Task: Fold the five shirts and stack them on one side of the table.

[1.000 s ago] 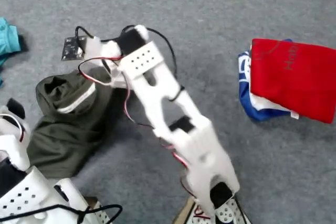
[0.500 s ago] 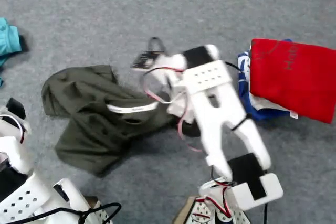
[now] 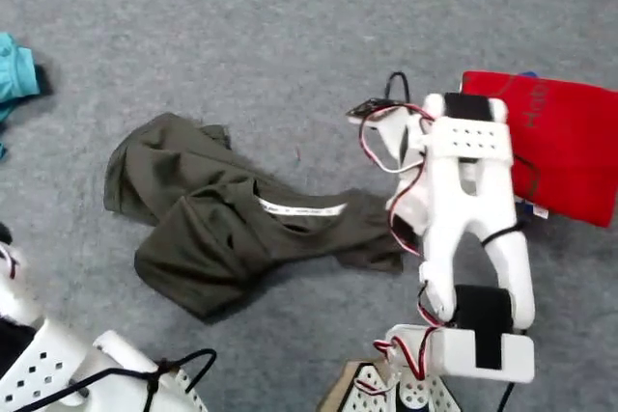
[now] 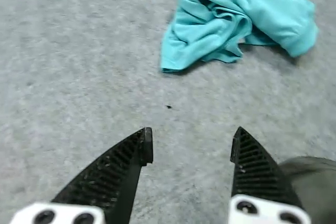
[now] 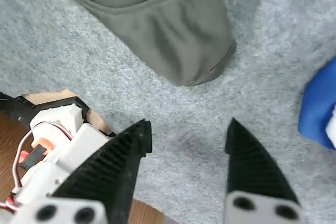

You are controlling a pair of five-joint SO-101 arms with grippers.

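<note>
Over the last second the right arm [image 3: 468, 190] has swung from the left half of the table [image 3: 290, 36] across to its right half. The olive shirt [image 3: 232, 229] has come along with it and now lies stretched across the middle, one sleeve drawn out toward the right. The left arm [image 3: 48, 373] has drawn back a little at the near left corner.

At the left edge a teal shirt [image 3: 14, 74] lies crumpled and unfolded. The left gripper [image 4: 192, 132] hangs over bare grey table with its fingers spread wide and nothing between them. The teal shirt lies beyond the fingertips, well apart from them, and a bit of the olive shirt shows beside one finger.

The olive shirt is rumpled, not folded, and its pale collar band shows near its middle. Its sleeve end stops just short of the right arm. The right gripper [image 5: 189, 127] is over the table just beside that sleeve end, with its fingers spread apart, holding nothing, and only grey table between them.

At the right edge a folded red shirt [image 3: 565, 142] lies on top of the stack, and a blue shirt [image 5: 320, 108] shows under it, near the right gripper
</note>
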